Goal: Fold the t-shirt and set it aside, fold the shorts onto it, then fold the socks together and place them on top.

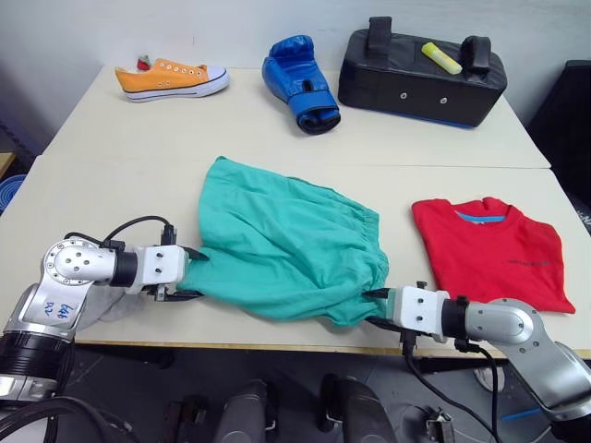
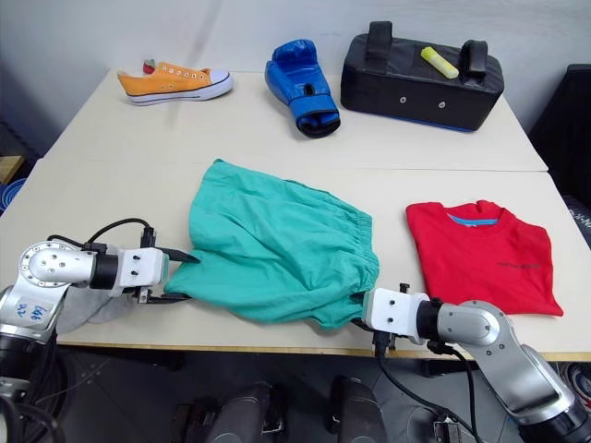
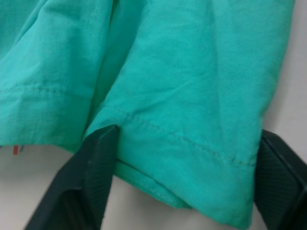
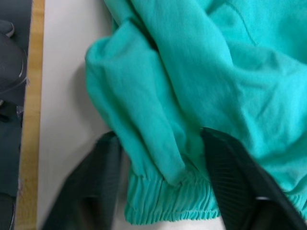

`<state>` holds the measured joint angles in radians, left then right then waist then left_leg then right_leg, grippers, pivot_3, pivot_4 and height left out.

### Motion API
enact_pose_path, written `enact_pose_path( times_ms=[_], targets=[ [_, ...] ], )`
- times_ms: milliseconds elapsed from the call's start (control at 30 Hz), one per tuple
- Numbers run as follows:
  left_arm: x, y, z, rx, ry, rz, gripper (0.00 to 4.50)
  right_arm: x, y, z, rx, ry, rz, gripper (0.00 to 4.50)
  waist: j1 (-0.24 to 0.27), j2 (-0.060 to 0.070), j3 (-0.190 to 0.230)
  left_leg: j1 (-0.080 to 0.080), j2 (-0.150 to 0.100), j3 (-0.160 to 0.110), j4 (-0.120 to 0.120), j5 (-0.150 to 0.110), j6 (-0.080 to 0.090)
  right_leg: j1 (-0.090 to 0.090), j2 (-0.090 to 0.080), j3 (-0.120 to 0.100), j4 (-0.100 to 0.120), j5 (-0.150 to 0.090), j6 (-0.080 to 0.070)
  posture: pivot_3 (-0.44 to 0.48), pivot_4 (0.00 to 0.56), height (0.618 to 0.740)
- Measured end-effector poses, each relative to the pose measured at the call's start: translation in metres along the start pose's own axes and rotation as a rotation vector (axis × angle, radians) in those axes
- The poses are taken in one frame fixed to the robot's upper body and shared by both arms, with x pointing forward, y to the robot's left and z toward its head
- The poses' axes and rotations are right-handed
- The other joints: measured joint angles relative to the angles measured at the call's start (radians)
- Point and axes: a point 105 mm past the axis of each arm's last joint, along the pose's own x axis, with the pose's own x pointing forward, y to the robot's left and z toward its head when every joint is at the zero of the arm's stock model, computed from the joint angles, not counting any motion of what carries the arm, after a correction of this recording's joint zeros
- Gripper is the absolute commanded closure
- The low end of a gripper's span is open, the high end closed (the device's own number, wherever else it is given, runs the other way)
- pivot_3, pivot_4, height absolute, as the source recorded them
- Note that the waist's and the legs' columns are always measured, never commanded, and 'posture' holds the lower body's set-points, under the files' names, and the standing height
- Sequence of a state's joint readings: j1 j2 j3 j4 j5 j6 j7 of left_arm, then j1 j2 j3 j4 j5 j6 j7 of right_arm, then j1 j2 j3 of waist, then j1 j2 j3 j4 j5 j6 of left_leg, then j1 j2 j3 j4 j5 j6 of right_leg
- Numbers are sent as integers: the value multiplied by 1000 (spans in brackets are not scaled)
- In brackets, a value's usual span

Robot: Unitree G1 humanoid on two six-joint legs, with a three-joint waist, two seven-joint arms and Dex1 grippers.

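1. Red cloth already lay folded: the t-shirt (image 1: pixel 489 251) sat as a neat rectangle on the table (image 1: pixel 277 129) toward the robot's right, collar up, so the first step looked finished.
2. The shorts (image 1: pixel 282 245) were spread in the middle of the table near its front edge, apart from the t-shirt, not yet folded and not yet placed on it.
3. The left gripper (image 1: pixel 189 274) had its jaws spread wide around a hemmed leg corner of the shorts, the cloth lying between the fingers (image 3: pixel 93 182) without being pinched.
4. The right gripper (image 1: pixel 380 307) was half closed and still closing around the gathered waistband corner, one pad (image 4: pixel 230 182) on either side of the elastic.
5. The socks (image 2: pixel 88 309) showed as a grey scrap under the left forearm near the table's front edge.
6. Judged from this, about a third was done: the shorts fold was only beginning, and their stacking and both sock steps remained.
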<state>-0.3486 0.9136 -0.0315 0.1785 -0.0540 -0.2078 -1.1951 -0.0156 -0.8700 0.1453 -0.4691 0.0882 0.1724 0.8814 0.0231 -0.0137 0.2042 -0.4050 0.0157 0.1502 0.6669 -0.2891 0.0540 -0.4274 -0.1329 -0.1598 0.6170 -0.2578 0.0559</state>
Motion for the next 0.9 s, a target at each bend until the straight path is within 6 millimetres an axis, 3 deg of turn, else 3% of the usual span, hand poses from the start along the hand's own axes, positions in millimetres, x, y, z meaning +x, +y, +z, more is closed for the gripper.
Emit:
enact_pose_path(
  times_ms=[100, 267, 433, 633, 767, 833, 900],
  targets=[
    [4, 0, -2, -22, -14, -8, 2758, 0, -2, 2, -25, -5, -7, 4483, 0, 0, 0, 0, 0, 0, 0, 1, 1, 0, 0, 0, 1, 0, 0, 0, 150, 740],
    [5, -8, -1, -143, -49, -101, 4392, -10, -11, 5, -47, -18, -11, 4500, 0, 0, 0, 0, 0, 0, 1, 1, 1, 0, 0, 0, 1, 0, 0, 0, 150, 740],
    [-40, -52, 15, -441, -8, -418, 4450, -50, -12, 13, 54, -21, 118, 4500, -13, -1, 1, 0, 1, -1, -1, 1, 3, 0, 2, 0, 0, -2, 0, 0, 150, 740],
    [-44, -63, 21, -490, -7, -471, 4450, -52, 6, 13, 136, -34, 200, 4500, -10, 1, 1, 1, 1, -1, 0, -2, -2, 0, 1, 0, 1, -3, -1, 0, 150, 740],
    [-28, -32, 29, -466, -118, -380, 4450, -37, -7, 6, 138, -36, 143, 4500, 2, 1, 1, 0, 1, -1, 0, 0, 0, -1, 1, 1, 1, -2, -3, 0, 150, 740],
    [-18, 2, 37, -441, -198, -273, 4450, -30, -39, 15, 108, -80, 27, 4500, 1, 0, 1, -2, 1, -1, 3, 3, -4, -1, 1, 1, 3, 0, -3, 0, 150, 740],
    [-13, 55, 50, -406, -283, -94, 4450, -28, -89, 33, 66, -152, -153, 4500, 0, -1, 2, -2, 0, -1, 6, 7, 0, -2, 2, 0, 5, 2, -3, 0, 150, 740]
  ],
)
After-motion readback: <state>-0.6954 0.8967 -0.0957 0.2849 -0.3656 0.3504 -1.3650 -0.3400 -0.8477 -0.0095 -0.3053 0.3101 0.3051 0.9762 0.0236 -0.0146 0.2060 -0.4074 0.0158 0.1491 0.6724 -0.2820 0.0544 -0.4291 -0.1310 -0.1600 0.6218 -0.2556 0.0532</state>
